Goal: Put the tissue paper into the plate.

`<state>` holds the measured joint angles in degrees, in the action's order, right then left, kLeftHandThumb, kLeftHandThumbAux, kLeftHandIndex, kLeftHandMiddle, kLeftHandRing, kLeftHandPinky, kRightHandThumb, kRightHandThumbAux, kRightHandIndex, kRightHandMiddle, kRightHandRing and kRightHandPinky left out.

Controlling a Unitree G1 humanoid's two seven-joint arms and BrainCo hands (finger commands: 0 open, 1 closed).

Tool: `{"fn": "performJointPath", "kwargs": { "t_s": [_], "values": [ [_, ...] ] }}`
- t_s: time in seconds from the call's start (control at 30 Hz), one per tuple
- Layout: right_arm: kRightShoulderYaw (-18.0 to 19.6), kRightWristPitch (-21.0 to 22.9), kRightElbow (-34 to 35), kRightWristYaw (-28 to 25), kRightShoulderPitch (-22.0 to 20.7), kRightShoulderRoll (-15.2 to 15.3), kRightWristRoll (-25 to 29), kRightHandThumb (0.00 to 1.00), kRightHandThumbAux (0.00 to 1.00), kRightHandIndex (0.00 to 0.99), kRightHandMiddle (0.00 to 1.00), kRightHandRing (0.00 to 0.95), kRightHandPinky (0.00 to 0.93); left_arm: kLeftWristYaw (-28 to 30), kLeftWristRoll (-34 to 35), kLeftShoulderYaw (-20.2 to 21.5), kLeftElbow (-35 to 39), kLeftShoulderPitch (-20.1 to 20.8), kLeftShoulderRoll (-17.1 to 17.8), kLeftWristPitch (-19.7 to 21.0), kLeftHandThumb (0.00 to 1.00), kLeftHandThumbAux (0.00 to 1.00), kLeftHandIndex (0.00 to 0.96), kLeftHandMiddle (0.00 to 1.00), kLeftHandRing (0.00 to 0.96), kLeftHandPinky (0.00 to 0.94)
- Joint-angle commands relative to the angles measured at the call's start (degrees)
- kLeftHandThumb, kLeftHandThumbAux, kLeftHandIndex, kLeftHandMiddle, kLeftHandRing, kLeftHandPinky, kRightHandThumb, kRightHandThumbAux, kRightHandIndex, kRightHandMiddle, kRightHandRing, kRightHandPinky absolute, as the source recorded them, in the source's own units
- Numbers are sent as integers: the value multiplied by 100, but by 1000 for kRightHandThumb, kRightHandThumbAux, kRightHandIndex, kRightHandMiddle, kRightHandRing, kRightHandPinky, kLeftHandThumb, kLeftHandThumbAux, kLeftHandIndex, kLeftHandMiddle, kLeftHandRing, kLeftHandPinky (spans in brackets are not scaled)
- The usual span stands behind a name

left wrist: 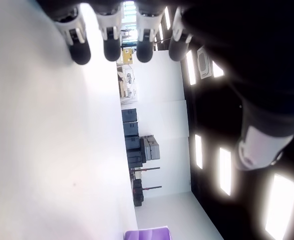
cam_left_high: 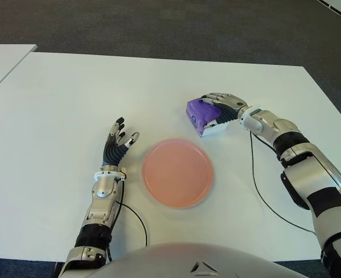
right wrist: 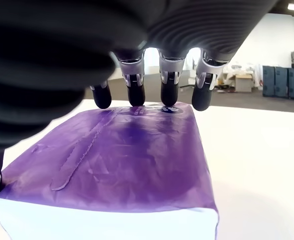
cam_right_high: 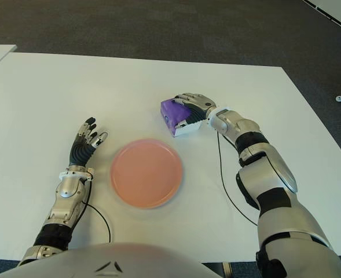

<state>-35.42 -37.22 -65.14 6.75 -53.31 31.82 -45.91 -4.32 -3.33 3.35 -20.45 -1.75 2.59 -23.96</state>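
Tissue paper, one purple pack [cam_left_high: 200, 113] with a white lower edge, sits on the white table [cam_left_high: 54, 116] just right of the frame's centre, above and slightly right of the plate. The right hand [cam_left_high: 219, 109] is laid over it: the arm comes in from the lower right corner, bends at the elbow and stretches toward the centre, with the palm over the pack's top. In the right wrist view, four dark fingertips [right wrist: 168, 96] reach across the purple wrapper [right wrist: 122, 160] and press down at its far edge, but the hand is open and not gripping the pack. The pack is not lifted off the table.

One plate [cam_left_high: 178, 172], round and pink, lies flat in the lower centre of the frame, apart from the pack and holding nothing.

The left hand [cam_left_high: 117, 145] shows in the lower left of the centre, just left of the plate and not touching it. Its forearm rises from the bottom edge, and the fingers point up the frame, straight and slightly fanned, holding nothing. The left wrist view shows four fingertips [left wrist: 112, 50] extended side by side over the bare table.

Two thin black cables are visible on the table: one [cam_left_high: 136, 220] curves beside the left forearm, the other [cam_left_high: 263, 197] runs beside the right arm.
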Motion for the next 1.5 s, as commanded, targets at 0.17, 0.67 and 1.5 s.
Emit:
{"fn": "performJointPath", "kwargs": {
  "t_s": [0.17,0.67,1.5],
  "values": [
    [-140,-234,63,-178,266,94,-120,230,437,0,17,0,0,-9,3,26,-7,-102,17,67,0,588,0,0,0,0],
    [-249,-279,74,-78,399,89,-195,226,451,0,24,0,0,-28,39,81,-50,-85,0,34,0,600,0,0,0,0],
    [-351,-268,49,16,507,79,-209,243,472,0,16,0,0,5,69,83,-21,-98,-4,44,0,599,0,0,0,0]
  ]
}}
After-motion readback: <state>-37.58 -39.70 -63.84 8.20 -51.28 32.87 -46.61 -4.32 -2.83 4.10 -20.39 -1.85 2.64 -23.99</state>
